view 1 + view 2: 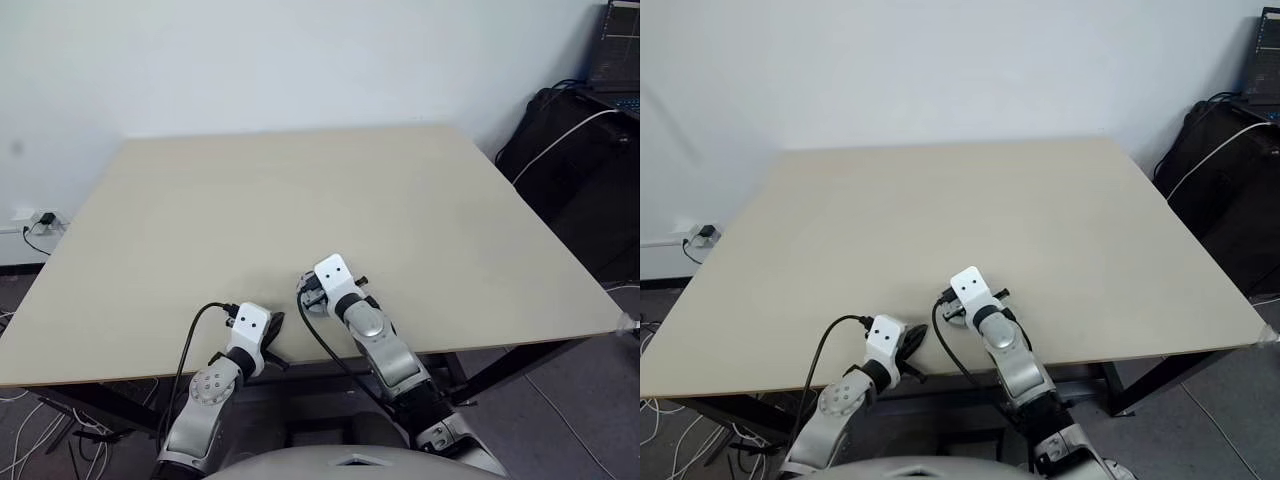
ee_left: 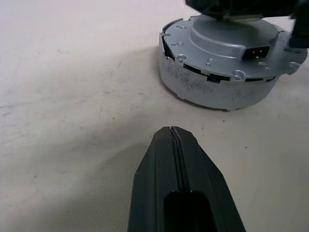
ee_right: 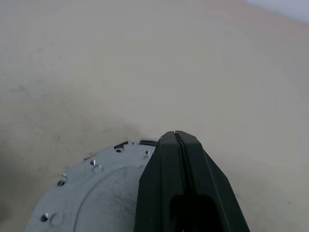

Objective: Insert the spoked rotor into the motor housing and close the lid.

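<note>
A round silver motor housing [image 2: 193,84] stands on the table near its front edge, with the pale silver lid [image 2: 227,43] lying off-centre on top, not fully seated. The spoked rotor is hidden. My right gripper [image 3: 176,133] is shut and hovers just above the lid [image 3: 96,193], near its rim; its dark body [image 2: 231,9] shows over the assembly. My left gripper [image 2: 172,130] is shut and empty, low over the table a short way to the left of the housing. In the head views both grippers [image 1: 272,328] [image 1: 312,290] sit close together at the near edge.
The beige table [image 1: 300,200] stretches wide ahead of the hands. Black bags and a white cable [image 1: 570,140] lie off the table at the right. A wall socket [image 1: 40,218] is at the far left.
</note>
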Controlling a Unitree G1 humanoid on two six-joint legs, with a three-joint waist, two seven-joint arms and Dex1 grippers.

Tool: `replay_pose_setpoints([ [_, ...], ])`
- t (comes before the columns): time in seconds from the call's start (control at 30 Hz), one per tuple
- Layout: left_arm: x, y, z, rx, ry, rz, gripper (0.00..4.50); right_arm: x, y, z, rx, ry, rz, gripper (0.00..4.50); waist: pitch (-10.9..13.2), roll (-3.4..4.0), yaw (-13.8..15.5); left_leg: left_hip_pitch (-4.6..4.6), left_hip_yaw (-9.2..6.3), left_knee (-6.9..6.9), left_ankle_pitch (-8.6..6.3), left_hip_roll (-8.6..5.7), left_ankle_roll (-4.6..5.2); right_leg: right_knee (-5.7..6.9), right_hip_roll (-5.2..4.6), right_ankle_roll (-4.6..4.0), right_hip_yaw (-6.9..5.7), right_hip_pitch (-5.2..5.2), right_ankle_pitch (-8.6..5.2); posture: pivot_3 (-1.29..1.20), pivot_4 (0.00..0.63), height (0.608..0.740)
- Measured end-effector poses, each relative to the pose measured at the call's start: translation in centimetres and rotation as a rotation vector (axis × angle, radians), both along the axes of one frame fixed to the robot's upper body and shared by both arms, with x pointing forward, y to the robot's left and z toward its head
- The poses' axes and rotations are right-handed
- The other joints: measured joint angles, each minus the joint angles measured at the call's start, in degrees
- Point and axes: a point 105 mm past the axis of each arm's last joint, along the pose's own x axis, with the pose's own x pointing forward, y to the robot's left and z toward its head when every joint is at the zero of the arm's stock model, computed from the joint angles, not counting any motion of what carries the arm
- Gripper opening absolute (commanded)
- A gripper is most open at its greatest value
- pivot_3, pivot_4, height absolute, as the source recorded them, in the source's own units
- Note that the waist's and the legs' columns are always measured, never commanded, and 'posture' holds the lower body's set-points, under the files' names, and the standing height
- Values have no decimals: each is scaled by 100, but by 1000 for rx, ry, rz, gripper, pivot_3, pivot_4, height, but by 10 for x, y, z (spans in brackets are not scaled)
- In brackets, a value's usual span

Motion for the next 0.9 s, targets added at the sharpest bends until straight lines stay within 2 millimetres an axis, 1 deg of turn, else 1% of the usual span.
replay_pose_setpoints([
  [0.13, 0, 1, 1, 5, -5, 4, 0, 2, 0, -1, 16, -3, -8, 27, -6, -6, -3, 3, -1, 0, 0, 0, 0, 2, 0, 0, 0, 3, 0, 0, 0, 740],
  [0.23, 0, 2, 1, 7, -5, 5, 0, 2, -4, -1, 73, 18, -27, 27, -6, -6, -1, 2, -1, 0, 0, 0, 0, 1, 0, 0, 1, 3, 0, 0, 0, 740],
  [0.3, 0, 2, 1, 7, -5, 5, 0, -2, -8, 2, 123, 23, -12, 27, -5, -5, 1, -1, -2, 0, -1, -2, 1, -1, 0, 0, 1, 1, 0, 0, 0, 740],
  [0.4, 0, 2, 2, 7, -7, 5, 0, -7, -14, 16, 244, 13, 10, 27, -4, -5, 0, -5, -3, 0, -1, -1, 2, -2, 0, 0, 2, -1, 0, 0, 0, 740],
  [0.47, 1, 1, 2, 6, -9, 2, 0, -10, -18, 35, 337, -24, 36, 27, -2, -4, -2, -4, -3, 0, -1, 0, 2, -2, 0, 1, 1, 0, -1, 0, 0, 740],
  [0.57, 1, 0, 3, 5, -11, -1, 0, -17, -25, 57, 414, -77, 78, 27, -2, -4, 2, -4, -4, 2, -1, 0, 2, -2, -1, 2, 0, 2, -1, 0, 0, 740],
  [0.63, 1, 0, 3, 5, -11, -2, 0, -24, -27, 66, 454, -95, 117, 27, -1, -6, 6, -5, -4, 2, -1, 0, 2, -2, -1, 2, -1, 2, -1, 0, 0, 740],
  [0.83, 2, -1, 4, 2, -13, -6, 0, -51, -31, 77, 428, -108, 254, 27, 1, -10, 38, -6, -3, 5, -2, 0, 3, -3, -3, 4, -1, 4, -2, 0, 0, 740],
  [0.9, 2, -1, 4, 2, -14, -8, 0, -55, -31, 78, 428, -107, 274, 27, 3, -13, 41, -6, -3, 7, -2, 2, 3, -3, -3, 4, -2, 4, -1, 0, 0, 740],
])
